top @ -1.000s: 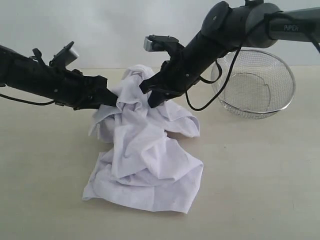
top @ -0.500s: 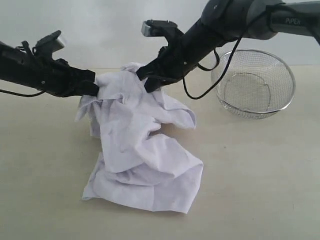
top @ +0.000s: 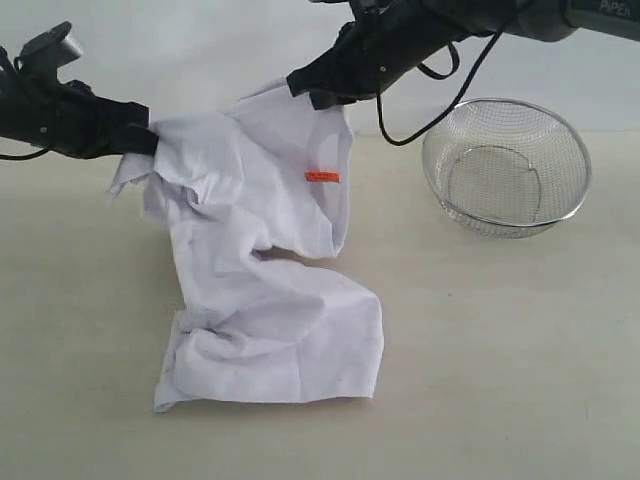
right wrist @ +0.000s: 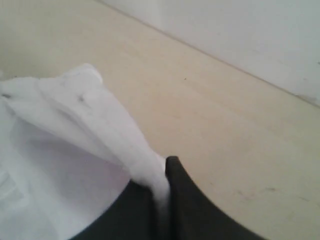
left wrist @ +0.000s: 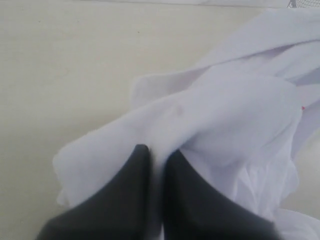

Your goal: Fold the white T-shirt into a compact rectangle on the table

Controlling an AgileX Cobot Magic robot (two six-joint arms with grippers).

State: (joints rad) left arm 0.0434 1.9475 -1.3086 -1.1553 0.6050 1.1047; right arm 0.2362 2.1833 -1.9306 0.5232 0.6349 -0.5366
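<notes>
Table comes first: wide, pale beige, and it carries everything I work with. White T-shirt is next, well to the left of the wire-mesh basket. Its upper edge is held up in the air between my two arms, and its lower half lies heaped and creased on the table, nearer the camera than the basket.

The right gripper, the one closer to the basket and above its rim height, has its jaws pressed together on a thin ridge of cloth. The left gripper, far from the basket, is likewise clamped tight on a bunched corner.

Smallest, the orange neck tag shows on the hanging cloth on the basket side, just below the right gripper.

I judge the shirt light, limp and soft. It will sag wherever it is unsupported and will not hold a crease by itself. The best grips look like the two shoulder seams either side of that tag, or matching hem corners, so it drapes flat.
</notes>
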